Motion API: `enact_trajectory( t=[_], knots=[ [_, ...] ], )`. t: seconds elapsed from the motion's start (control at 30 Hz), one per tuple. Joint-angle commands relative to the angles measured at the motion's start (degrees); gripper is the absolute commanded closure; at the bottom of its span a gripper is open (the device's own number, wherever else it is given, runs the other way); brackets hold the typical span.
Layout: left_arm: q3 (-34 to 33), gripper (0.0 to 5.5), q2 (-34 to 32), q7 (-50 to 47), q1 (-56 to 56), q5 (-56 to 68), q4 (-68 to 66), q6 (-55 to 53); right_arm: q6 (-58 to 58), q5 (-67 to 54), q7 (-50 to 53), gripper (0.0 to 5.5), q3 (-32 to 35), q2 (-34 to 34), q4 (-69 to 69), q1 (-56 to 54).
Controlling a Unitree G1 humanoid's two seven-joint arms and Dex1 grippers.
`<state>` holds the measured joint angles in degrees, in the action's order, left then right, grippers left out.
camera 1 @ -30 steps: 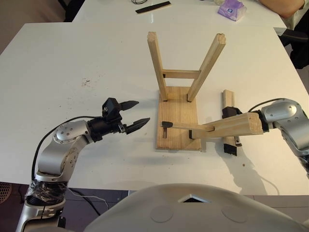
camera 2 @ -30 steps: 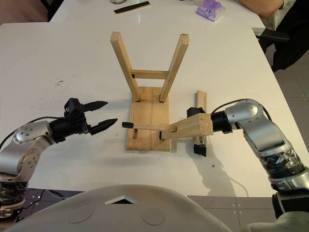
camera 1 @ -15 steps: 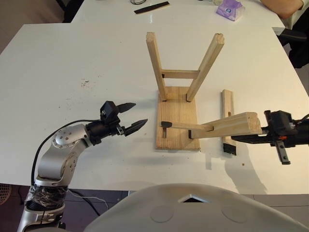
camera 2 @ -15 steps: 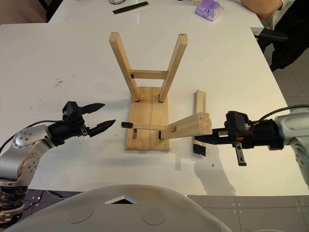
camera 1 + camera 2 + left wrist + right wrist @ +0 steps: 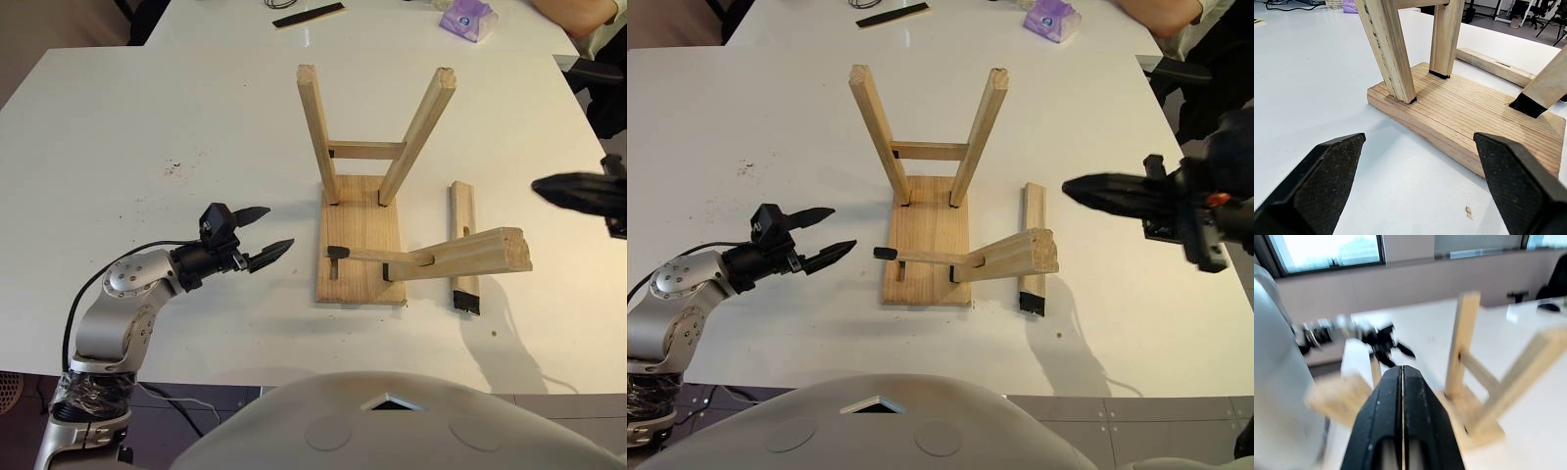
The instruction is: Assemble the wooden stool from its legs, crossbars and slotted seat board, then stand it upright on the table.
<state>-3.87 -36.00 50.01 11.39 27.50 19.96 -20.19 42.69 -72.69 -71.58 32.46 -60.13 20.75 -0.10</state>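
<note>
Right gripper (image 5: pixel 1070 186) withdrawn from leaning leg frame (image 5: pixel 460 257), closed together, left gripper (image 5: pixel 280 226) spread apart beside seat board (image 5: pixel 358 230)

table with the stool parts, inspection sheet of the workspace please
surface: white table, dark specks on its left.
job's things: seat board flat; two legs with crossbar upright in it; another leg frame tilted, lower end on board; loose leg flat beside.
clutter: purple pack, black strip on far table.
pincers: left pincer open, empty, beside board; right pincer shut, empty, apart from the parts.
cables: black cable along left arm.
surroundings: windows behind.
</note>
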Motion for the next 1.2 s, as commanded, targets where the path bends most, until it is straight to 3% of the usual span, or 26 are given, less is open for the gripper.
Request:
enact_trajectory(
  t=[0.03, 0.2, 0.47, 0.6, 0.8, 1.2],
  knots=[
    [0.28, 1.39, -1.37, 1.42, -1.37, -0.67, -1.09, 0.25, 3.22, -16.29, 9.26, 5.45, 3.77, 1.17, 3.46, -4.79],
    [0.48, 1.39, -1.71, 2.58, -2.67, -0.84, -2.0, 0.09, 3.62, -21.96, 15.39, 5.45, 2.84, 2.25, 6.41, -6.25],
    [2.24, 1.39, -2.1, 4.11, -5.25, -1.16, -3.58, -0.02, -5.46, 12.32, 1.73, 5.45, -18.76, 5.13, 9.11, 7.83],
    [3.53, 1.39, -2.44, 5.46, -6.19, -1.52, -4.1, 0.07, -8.86, 15.89, 4.63, 5.45, -25.1, 9.14, 4.16, 1.42],
    [5.5, 1.39, -1.88, 5.83, -6.9, -2.05, -4.27, 0.34, -8.73, 14.27, 11.05, 5.45, -27.28, 13.81, -1.21, -10.6],
    [14.16, 1.39, 0.99, 7.49, -8.25, -6.24, -6.84, 2.31, -13.48, 26.27, 12.26, 5.45, -36.84, 16.83, -3.06, -13.69]
  ],
)
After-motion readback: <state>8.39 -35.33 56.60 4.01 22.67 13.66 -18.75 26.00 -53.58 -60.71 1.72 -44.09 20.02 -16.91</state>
